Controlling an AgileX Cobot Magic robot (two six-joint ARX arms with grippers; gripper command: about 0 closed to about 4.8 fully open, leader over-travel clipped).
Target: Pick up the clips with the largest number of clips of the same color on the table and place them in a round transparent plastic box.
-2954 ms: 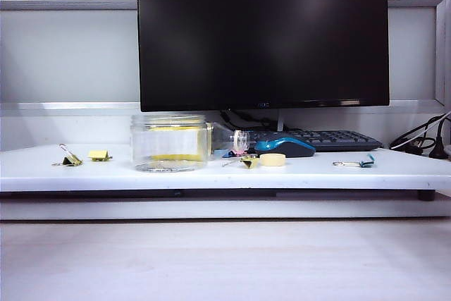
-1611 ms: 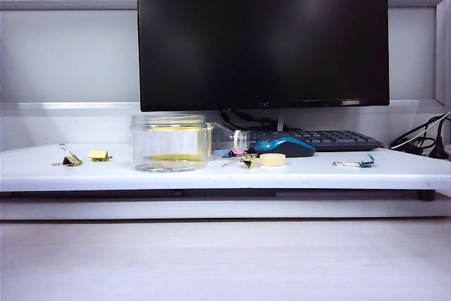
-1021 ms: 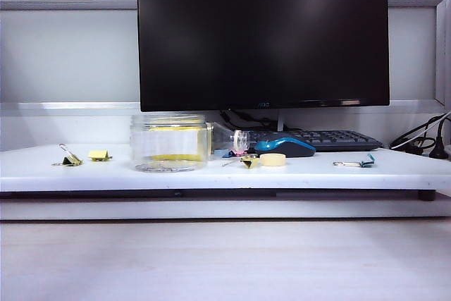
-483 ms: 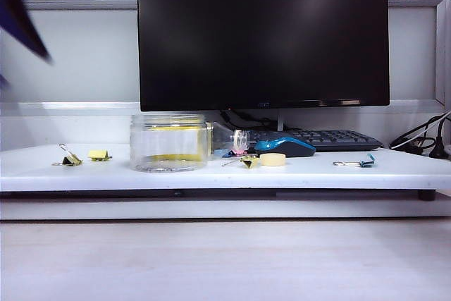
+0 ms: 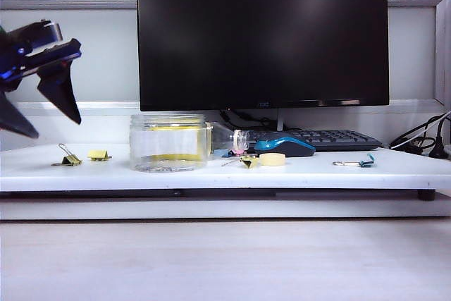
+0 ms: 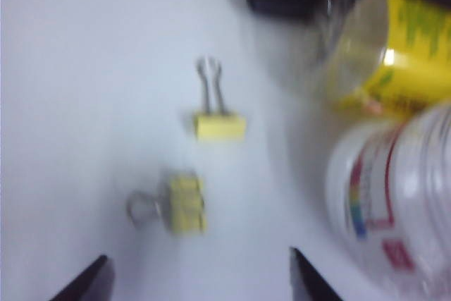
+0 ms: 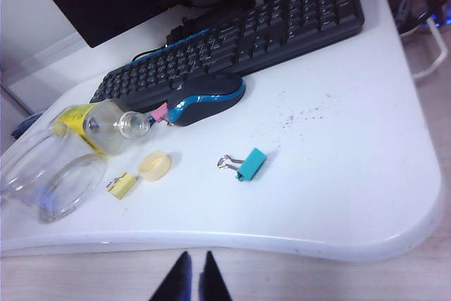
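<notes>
Hovering released left of the round transparent plastic box [image 5: 169, 143], the left pincer [image 5: 44, 112] is hanging over two yellow clips [image 5: 69, 158] (blurred); the right pincer [image 7: 192, 276] is sitting clenched, a third clip [image 5: 249, 162] lying right of it.

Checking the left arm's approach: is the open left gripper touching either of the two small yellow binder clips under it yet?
Apart. The left wrist view shows white table between the left gripper and both small yellow binder clips.
</notes>
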